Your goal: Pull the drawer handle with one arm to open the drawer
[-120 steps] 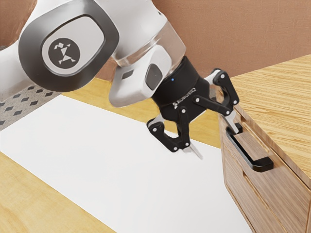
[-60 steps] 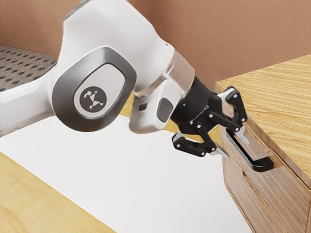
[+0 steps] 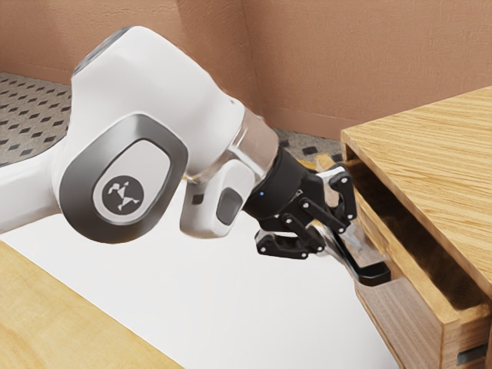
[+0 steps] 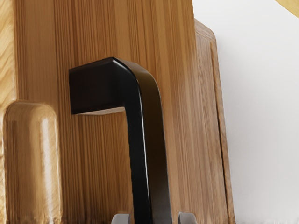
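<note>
Gripper (image 3: 342,240) clamped on the handle (image 3: 370,270), drawer (image 3: 400,315) partly out, and 1 crooked tug could slip that grip off the bar's end.

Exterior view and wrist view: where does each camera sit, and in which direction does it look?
Exterior view: it sits beside the arm and looks across the white table toward the wooden cabinet at the exterior view's right; it shows the arm and the gripper, shut on the black handle.
Wrist view: it rides on the gripper and looks along the handle at the drawer front; two grey fingertips flank the handle.
Shared: both show the handle and the drawer front, with the drawer partly open.
</note>
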Available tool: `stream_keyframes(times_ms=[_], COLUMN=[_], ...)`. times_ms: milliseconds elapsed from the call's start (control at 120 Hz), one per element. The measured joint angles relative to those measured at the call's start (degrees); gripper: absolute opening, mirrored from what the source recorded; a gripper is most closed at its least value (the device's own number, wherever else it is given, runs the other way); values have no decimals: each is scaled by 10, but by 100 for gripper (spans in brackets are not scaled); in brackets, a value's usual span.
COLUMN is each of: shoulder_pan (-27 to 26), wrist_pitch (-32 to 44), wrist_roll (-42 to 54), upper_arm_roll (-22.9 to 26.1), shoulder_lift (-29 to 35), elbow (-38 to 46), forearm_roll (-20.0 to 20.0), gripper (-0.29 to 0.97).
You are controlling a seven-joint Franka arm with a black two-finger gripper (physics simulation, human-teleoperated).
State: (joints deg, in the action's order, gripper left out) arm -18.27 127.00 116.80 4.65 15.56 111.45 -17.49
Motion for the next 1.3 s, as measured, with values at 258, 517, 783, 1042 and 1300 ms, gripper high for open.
stream_keyframes(times_ms=[258,517,783,1042,1300], shoulder_pan=[-10,-60,-91,-112,-106], wrist_pitch=[11,15,17,17,15], wrist_roll=[15,27,36,43,49], upper_arm_roll=[-23,-70,-90,-108,-112], shoulder_lift=[90,160,217,235,240], elbow=[88,146,193,210,216], forearm_roll=[-1,2,15,45,76], gripper=[-4,-5,-4,-5,-4])
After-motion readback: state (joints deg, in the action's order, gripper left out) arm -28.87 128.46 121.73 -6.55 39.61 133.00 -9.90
